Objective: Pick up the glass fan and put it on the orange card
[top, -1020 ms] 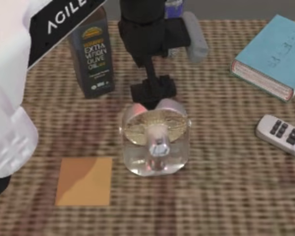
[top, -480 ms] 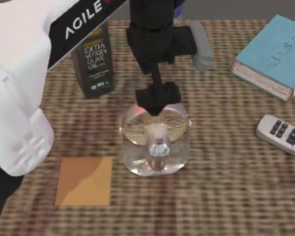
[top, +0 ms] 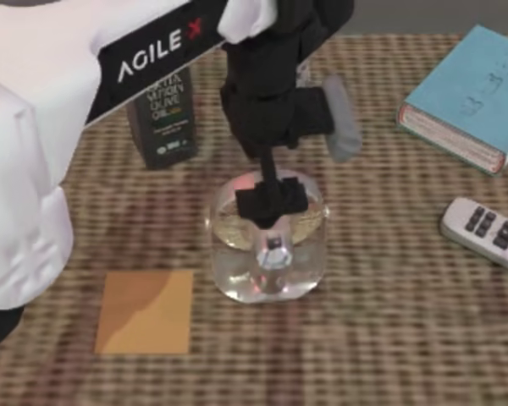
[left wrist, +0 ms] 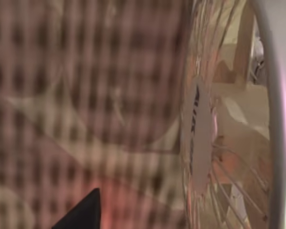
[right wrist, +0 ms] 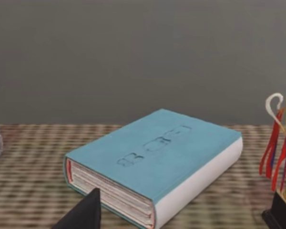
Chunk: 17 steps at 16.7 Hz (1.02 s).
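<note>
The glass fan (top: 267,254) stands mid-table, a clear rounded block with golden blades and a stubby hub. My left gripper (top: 271,201) hangs directly over its rear half, open, its black body covering the fan's back rim. In the left wrist view the fan (left wrist: 229,119) fills the picture at very close range, and one dark fingertip (left wrist: 83,212) shows beside it; the other finger is hidden. The orange card (top: 146,310) lies flat to the fan's left, near the front edge, with nothing on it. My right gripper is out of the top view; both fingertips show in its wrist view.
A dark olive oil bottle (top: 161,127) stands behind the card, partly under my left arm. The light blue book (top: 470,97) lies at the back right, and a remote (top: 484,233) is at the right edge. A trophy (right wrist: 283,167) stands near the book (right wrist: 157,157).
My left gripper has moved forward and down from behind the fan to over its rear half. The fan and card have not moved.
</note>
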{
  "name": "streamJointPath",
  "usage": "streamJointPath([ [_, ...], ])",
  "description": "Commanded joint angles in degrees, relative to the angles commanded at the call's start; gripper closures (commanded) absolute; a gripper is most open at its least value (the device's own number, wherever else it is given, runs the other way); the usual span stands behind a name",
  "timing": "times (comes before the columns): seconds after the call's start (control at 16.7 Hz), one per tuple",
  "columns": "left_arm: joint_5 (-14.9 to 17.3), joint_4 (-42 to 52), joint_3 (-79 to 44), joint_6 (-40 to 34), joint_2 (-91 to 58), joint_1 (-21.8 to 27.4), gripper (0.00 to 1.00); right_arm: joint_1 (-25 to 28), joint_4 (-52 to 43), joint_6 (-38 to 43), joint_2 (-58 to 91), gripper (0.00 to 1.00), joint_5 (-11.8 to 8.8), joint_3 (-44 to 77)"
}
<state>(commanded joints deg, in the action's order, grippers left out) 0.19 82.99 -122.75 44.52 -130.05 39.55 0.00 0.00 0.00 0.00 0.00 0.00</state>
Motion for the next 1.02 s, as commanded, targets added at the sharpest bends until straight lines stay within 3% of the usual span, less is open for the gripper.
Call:
streamJointPath([
  [0.3, 0.0, -1.48, 1.58, 0.01, 0.33, 0.01, 0.0, 0.0, 0.0, 0.0, 0.0, 0.0, 0.0, 0.0],
  [1.02, 0.0, -1.48, 1.58, 0.01, 0.33, 0.01, 0.9, 0.0, 0.0, 0.0, 0.0, 0.0, 0.0, 0.0],
])
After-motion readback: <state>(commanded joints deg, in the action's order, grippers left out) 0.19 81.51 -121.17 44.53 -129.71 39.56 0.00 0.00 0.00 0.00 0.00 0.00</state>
